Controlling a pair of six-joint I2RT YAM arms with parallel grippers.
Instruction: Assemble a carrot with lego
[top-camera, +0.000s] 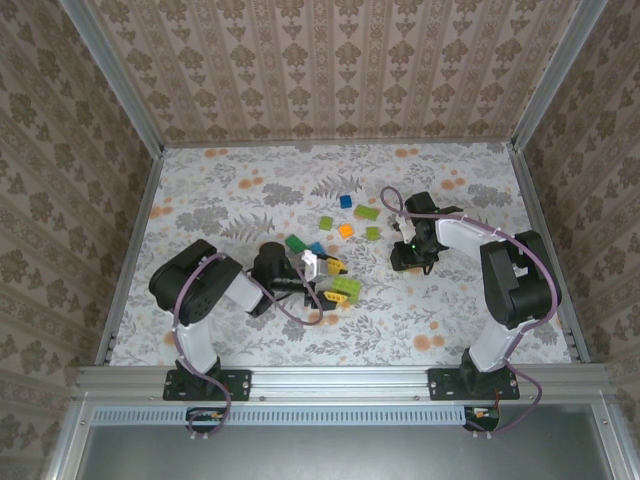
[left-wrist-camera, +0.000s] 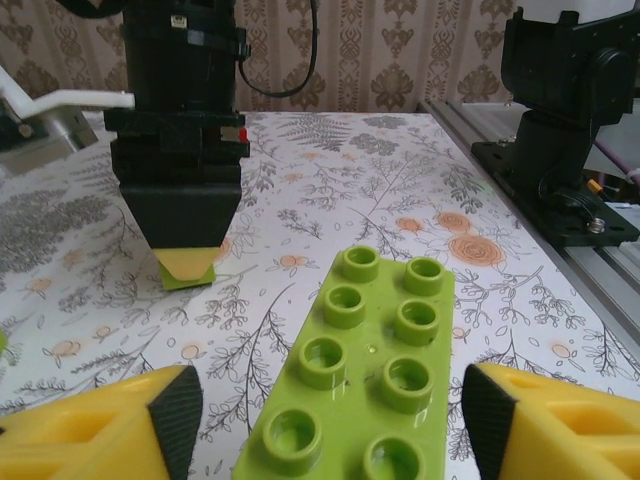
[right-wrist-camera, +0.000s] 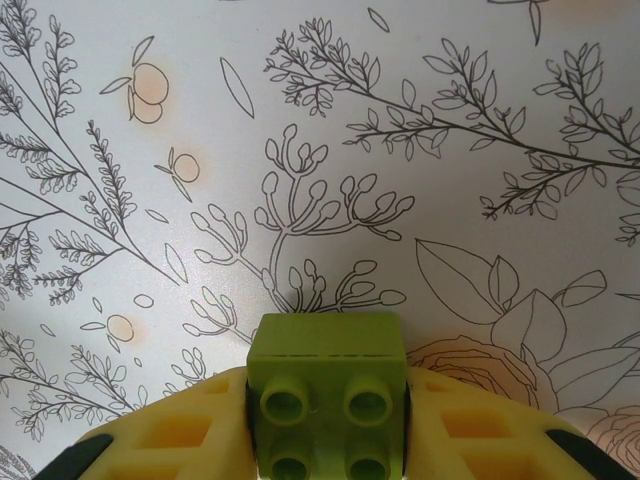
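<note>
Two robot arms work over a flower-printed table (top-camera: 230, 200). At left in the overhead view, the left arm (top-camera: 200, 290) extends toward the table's centre. There the left gripper (top-camera: 338, 282) is held well above the table around a long lime-green brick (top-camera: 347, 288). The left wrist camera shows that brick (left-wrist-camera: 360, 380), two studs wide and four long, studs-up and raised above the cloth. It sits between the gripper's yellow fingers (left-wrist-camera: 100, 430), which stand spread on either side of it. Thin strips of cloth seem to show between the pads and the brick's flanks, though the close angle makes this hard to confirm. Beyond the gripper, in the middle of the table, loose lego is scattered. A dark green brick (top-camera: 296, 243) and a blue brick (top-camera: 316, 248) sit side by side nearest it. Farther back lie a lime brick (top-camera: 326, 222), an orange brick (top-camera: 346, 230) and a second blue brick (top-camera: 346, 201). To their right are another lime piece (top-camera: 366, 212) and a last lime piece (top-camera: 373, 234). Right of this cluster, the right gripper (top-camera: 410, 262) points down at the cloth. Its wrist camera shows yellow fingers (right-wrist-camera: 170, 440) pinching a small lime-green brick (right-wrist-camera: 328, 390), two studs by two, by its sides. From the left wrist camera, the same small brick (left-wrist-camera: 188, 270) pokes from the tip of the black right gripper (left-wrist-camera: 185, 240), at or just above the tablecloth. At far right stands the right arm (top-camera: 515, 280), folded at the elbow.
</note>
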